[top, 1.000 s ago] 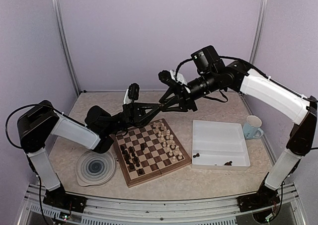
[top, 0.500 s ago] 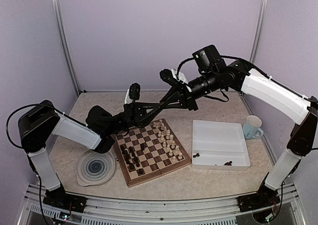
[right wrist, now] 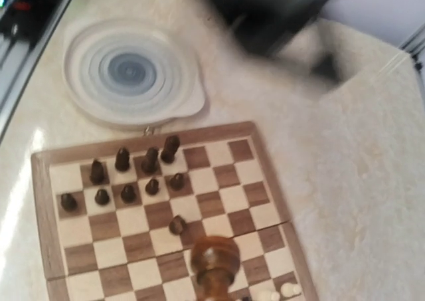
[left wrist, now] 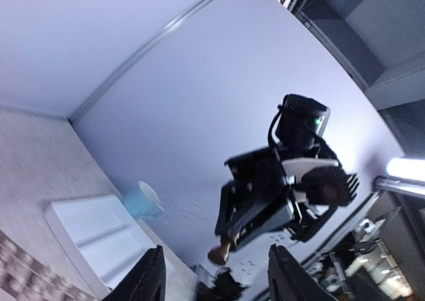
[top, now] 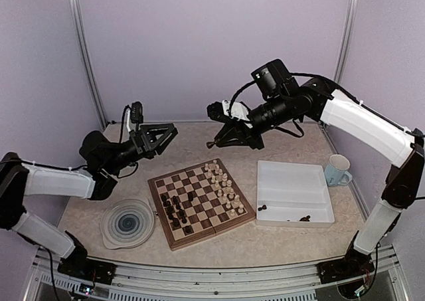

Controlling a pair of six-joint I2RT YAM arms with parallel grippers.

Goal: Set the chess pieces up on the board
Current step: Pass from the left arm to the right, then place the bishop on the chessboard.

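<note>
Right fingers (top: 220,135) pinch brown piece (top: 210,143), aloft near board (top: 198,181) | left fingers (top: 166,127) spread, raised leftward

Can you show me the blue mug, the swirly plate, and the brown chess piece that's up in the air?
blue mug (top: 335,175), top external view, on its side wall.
swirly plate (top: 127,223), top external view, on its bare centre.
brown chess piece (right wrist: 214,260), right wrist view, on its rounded head.

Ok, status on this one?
Left end effector open, left of board. Right end effector shut on brown piece, aloft near far corner. Board part-filled; few pieces in tray. Nothing blocking.
</note>
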